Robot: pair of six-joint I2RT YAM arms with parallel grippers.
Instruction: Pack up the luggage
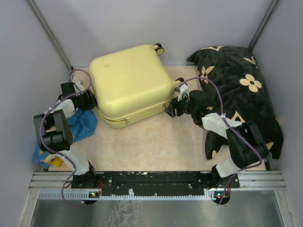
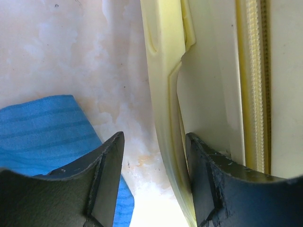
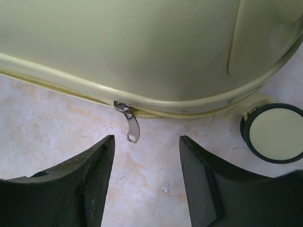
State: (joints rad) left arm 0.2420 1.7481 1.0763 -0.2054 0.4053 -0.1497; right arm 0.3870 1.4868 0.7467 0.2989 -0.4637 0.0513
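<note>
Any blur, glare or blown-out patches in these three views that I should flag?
Top external: soft, even light, the luggage sharp, no glare. Left wrist: very close in, the yellow shell bright and slightly soft, the table washed out to white near the bottom edge. Right wrist: crisp on the zipper pull; the right gripper reads dark, with little surface detail.

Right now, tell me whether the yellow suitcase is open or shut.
Shut: the suitcase lies flat, shells together, no lining showing. The zipper pull hangs at the seam; whether fully zipped, cannot tell.
</note>
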